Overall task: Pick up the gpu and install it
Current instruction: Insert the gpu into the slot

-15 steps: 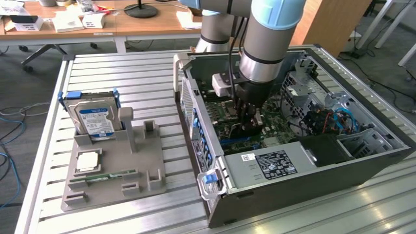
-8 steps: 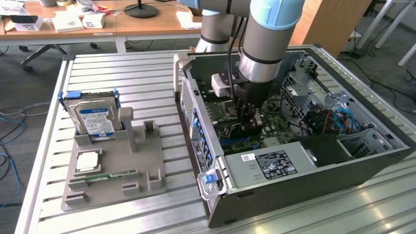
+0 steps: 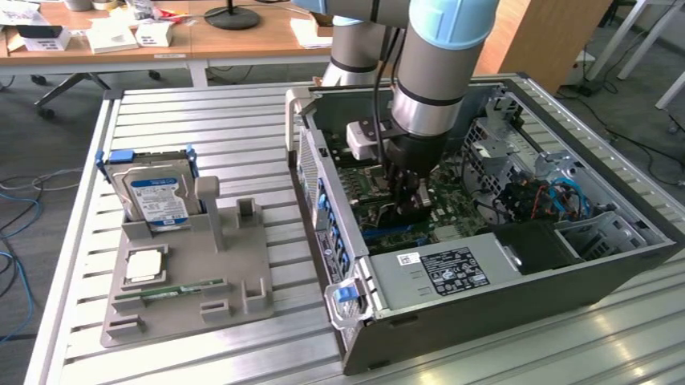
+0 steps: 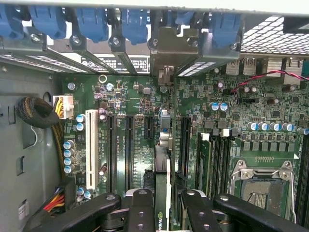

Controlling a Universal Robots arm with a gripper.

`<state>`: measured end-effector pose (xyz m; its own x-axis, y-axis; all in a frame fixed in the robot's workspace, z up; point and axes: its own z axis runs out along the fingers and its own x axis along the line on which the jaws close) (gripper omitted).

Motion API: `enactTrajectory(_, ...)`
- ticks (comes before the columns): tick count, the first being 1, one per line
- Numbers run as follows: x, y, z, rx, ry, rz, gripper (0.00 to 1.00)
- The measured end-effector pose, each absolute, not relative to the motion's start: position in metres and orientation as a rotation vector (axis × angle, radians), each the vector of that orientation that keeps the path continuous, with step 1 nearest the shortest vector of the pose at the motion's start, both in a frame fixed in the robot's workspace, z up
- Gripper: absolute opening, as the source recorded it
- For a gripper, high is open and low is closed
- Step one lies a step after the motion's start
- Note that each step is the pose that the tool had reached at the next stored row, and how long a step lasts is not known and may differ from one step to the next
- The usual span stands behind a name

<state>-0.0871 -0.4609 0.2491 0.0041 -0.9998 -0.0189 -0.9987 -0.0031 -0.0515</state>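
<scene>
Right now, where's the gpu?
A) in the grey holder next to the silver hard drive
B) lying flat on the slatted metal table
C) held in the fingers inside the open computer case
C: the thin dark gpu card stands edge-on between the black fingers, above the green motherboard inside the open dark computer case.

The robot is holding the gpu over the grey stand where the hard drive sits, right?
Not quite. The wrist view shows the gripper holding the gpu inside the open computer case, above the green motherboard, not over the stand. The hard drive does sit on the grey stand, outside the case.
</scene>
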Motion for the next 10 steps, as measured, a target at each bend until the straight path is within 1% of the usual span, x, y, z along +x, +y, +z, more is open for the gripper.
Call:
enactTrajectory(6, -0.0886, -0.4609, 0.2491, -2.188, 2.180, -0.040, 0.26)
enactTrajectory(10, -0.0899, -0.4609, 0.2488, -2.180, 2.172, -0.057, 0.26)
